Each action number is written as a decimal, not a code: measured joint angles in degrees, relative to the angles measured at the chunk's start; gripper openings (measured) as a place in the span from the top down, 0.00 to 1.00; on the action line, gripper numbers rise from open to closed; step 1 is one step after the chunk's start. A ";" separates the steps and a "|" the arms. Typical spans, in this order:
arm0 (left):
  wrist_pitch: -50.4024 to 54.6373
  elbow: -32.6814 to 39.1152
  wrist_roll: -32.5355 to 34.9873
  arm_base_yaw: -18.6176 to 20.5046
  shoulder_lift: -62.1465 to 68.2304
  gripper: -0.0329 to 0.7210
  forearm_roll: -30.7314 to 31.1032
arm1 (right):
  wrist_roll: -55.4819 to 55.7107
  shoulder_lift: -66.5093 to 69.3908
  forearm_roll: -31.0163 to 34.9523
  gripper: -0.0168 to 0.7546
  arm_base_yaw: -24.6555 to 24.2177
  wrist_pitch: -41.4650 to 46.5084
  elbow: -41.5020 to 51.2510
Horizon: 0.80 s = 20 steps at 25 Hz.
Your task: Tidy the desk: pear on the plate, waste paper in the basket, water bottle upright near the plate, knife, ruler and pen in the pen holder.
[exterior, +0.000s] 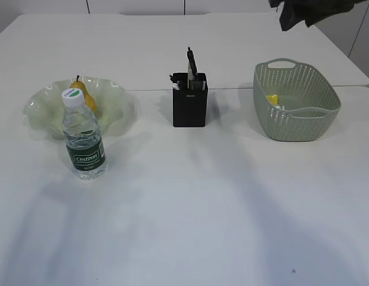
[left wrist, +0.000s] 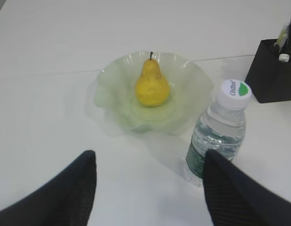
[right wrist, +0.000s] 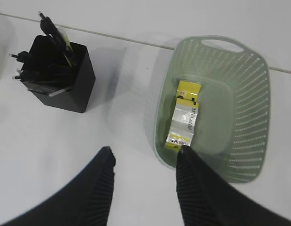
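Desk (exterior: pixel 190 208): I see three groups in a row across it, left to right.
Plate (exterior: pixel 115 98): far left, as I look from the exterior view.
Pear (left wrist: pixel 152 86): upright in the plate's middle.
Bottle (exterior: pixel 84 136): upright, just before the plate, nearer me.
Holder (exterior: pixel 189 110): centre, well apart from plate and basket; I make out pens and a flat strip standing in it.
Basket (exterior: pixel 303 125): right of the holder.
Paper (right wrist: pixel 184 115): lying on the basket's floor.
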 joint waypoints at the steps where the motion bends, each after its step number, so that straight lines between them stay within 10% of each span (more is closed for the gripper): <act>1: 3.54 -1.60 0.00 0.00 -0.44 0.29 0.00 | 0.00 -1.22 0.00 0.55 0.00 0.47 0.90; 10: 29.67 -8.48 0.00 0.00 -0.92 0.30 -5.23 | -0.03 -12.65 -1.52 0.55 0.00 3.73 13.72; 20: 36.03 -8.68 -2.93 0.00 -4.26 0.30 -5.83 | 1.17 -22.34 -1.90 0.55 -1.97 0.74 30.46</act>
